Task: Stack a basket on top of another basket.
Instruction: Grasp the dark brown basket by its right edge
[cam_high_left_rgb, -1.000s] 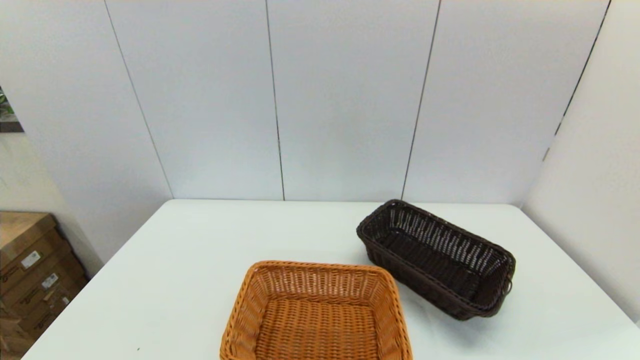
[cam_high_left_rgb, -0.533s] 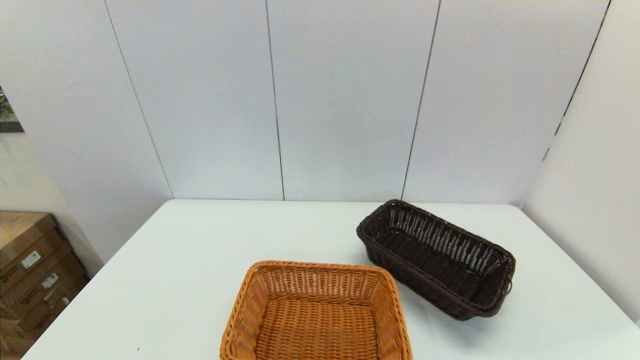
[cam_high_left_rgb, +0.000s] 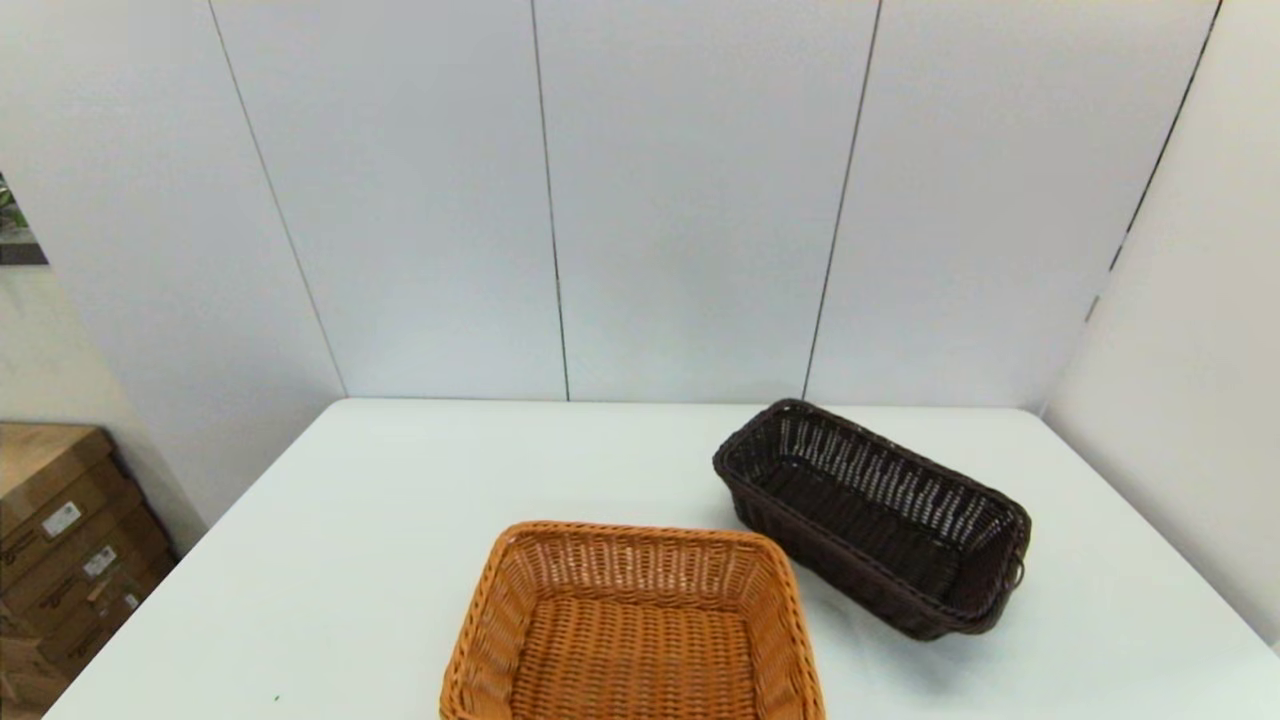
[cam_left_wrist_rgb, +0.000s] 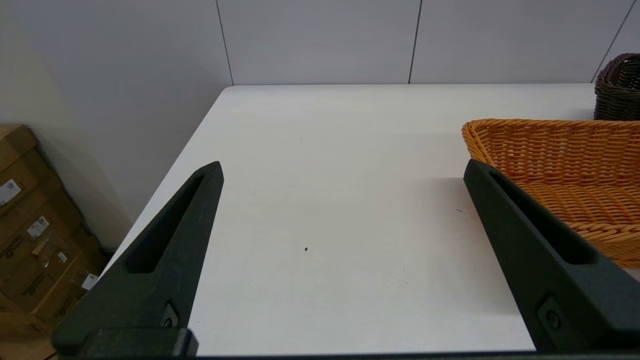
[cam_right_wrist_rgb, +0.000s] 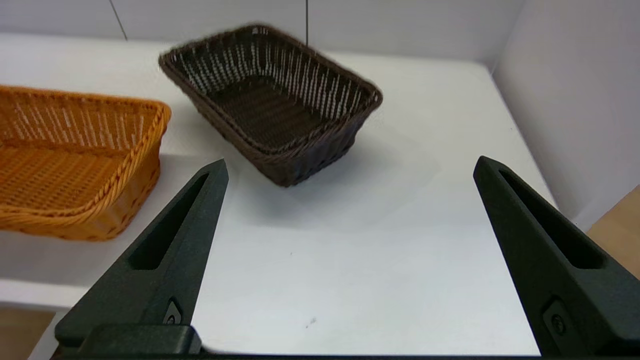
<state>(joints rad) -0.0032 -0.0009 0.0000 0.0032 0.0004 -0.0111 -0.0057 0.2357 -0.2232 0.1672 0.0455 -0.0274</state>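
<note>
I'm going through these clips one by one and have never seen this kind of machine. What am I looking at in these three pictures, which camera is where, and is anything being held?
This is a two-armed robot at a white table. The wide picture comes from a camera on its head, looking down at the table; neither arm shows there. The other two come from cameras on its wrists, so the two black prongs rising from the bottom edge are that arm's own fingers. The left hand and the right hand are both wide open and hold nothing. On the table lie two empty woven baskets, side by side, not stacked: an orange-tan basket near the robot and a dark brown basket farther back on its right. Cardboard boxes stand beside the table.
</note>
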